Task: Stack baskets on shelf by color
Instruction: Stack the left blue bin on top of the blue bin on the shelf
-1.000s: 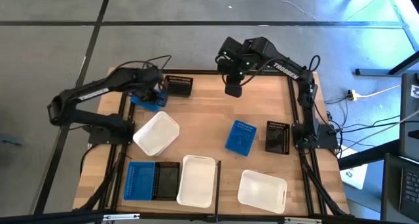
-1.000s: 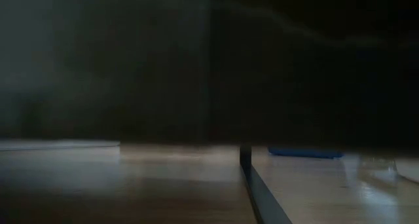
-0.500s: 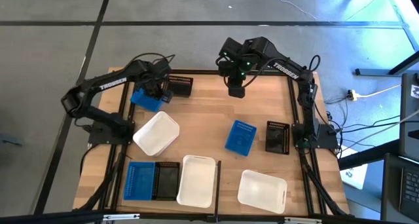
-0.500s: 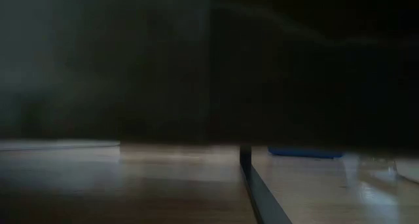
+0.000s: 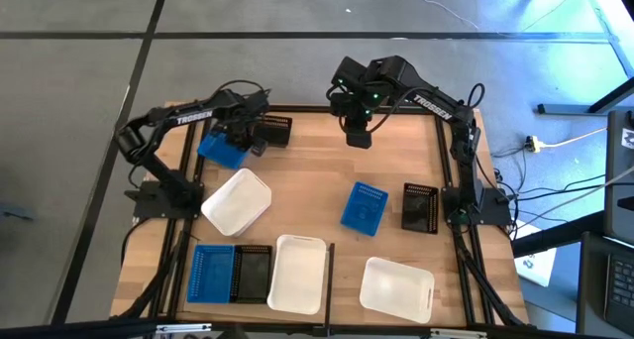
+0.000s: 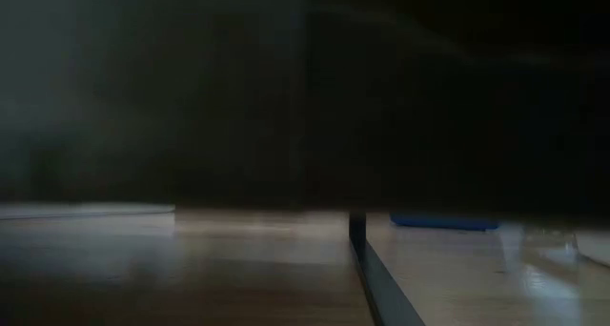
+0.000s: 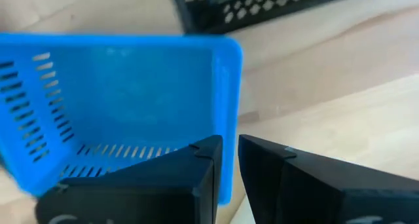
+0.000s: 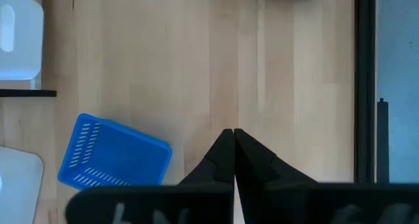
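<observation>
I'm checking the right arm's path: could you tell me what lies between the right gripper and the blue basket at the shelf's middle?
Only bare shelf separates right gripper and blue basket, per the high view.

The shelf (image 5: 307, 195) is pale wooden planking edged in thin black rails. Three baskets are bright blue with slotted walls: one (image 5: 220, 148) at the far left, one (image 5: 364, 207) mid-board, one (image 5: 210, 273) near the front. Black perforated baskets (image 5: 420, 207) sit among them. Three smooth white baskets (image 5: 236, 201) show no pattern. Both arms are dark.
</observation>
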Controlling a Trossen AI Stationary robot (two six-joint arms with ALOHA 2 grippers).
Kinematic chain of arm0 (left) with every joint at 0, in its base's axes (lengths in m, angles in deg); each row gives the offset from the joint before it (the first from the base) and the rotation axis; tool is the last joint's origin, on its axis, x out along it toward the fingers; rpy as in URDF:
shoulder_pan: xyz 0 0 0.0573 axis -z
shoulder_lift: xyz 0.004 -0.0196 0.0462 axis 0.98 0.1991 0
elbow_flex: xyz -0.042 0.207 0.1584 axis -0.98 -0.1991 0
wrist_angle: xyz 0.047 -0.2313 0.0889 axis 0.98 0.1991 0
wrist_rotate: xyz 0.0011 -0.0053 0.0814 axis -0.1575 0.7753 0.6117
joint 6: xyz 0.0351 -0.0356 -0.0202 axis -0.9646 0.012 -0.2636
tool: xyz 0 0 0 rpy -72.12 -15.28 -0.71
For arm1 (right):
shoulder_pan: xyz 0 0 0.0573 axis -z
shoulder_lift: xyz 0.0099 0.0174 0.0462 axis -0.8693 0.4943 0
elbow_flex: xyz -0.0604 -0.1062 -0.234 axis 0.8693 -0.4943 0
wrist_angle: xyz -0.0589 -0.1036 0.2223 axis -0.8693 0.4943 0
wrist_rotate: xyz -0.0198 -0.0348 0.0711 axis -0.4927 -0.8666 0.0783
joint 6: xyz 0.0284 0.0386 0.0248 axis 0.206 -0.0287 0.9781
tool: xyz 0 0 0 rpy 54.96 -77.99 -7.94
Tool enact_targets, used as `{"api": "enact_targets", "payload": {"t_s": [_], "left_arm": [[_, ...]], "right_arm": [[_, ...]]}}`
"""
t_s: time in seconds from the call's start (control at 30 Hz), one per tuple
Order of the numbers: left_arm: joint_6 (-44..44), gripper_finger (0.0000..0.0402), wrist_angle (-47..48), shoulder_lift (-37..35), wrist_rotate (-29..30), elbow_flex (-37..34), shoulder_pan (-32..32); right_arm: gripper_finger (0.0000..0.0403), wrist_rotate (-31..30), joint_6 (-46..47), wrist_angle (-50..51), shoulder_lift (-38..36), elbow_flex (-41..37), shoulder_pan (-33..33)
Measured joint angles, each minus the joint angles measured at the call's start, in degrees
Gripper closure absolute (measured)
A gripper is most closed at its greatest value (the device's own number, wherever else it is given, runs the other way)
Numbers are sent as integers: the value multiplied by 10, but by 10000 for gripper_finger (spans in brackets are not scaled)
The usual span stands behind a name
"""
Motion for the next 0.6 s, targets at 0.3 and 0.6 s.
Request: {"api": "enact_targets", "payload": {"t_s": [0.3,0.6], "left_arm": [[-4,360,-21,1,8,0,0],[-10,360,-42,1,11,-19,-2]], "right_arm": [[402,62,-24,0,0,0,0],[402,62,-24,0,0,0,0]]}}
